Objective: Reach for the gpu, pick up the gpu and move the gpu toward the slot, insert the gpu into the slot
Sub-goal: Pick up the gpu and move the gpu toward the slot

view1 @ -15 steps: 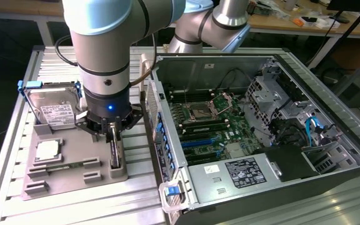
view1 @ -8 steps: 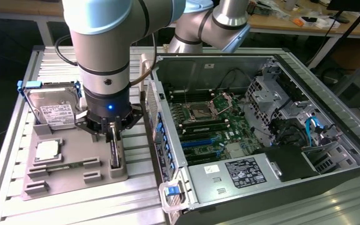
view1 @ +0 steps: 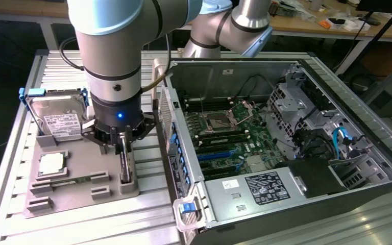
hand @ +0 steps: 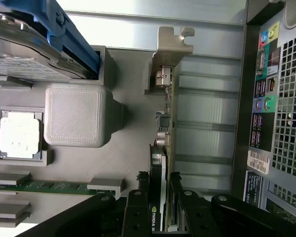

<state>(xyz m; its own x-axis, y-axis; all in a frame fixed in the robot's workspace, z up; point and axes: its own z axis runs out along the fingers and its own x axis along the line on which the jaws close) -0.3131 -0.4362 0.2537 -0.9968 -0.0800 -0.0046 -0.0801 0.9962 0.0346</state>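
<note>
The gpu (view1: 125, 172) stands on edge in a groove of the grey holder tray (view1: 80, 196), next to the open computer case. In the wrist view it is a thin dark card (hand: 167, 123) with a grey metal bracket (hand: 173, 47) at its far end and a round fan near me. My gripper (view1: 123, 149) hangs straight above it. Its two black fingers (hand: 138, 197) lie against both faces of the card, so my gripper (hand: 158, 178) is shut on it. The blue slots (view1: 222, 154) sit on the motherboard inside the case, with nothing in them.
A silver hard drive (view1: 56, 121) in a blue frame and a square processor chip (view1: 51, 163) also rest on the tray. The case's rear panel (hand: 276, 123) rises close beside the card. A memory stick (hand: 44, 186) lies in the tray. A cluttered desk stands behind.
</note>
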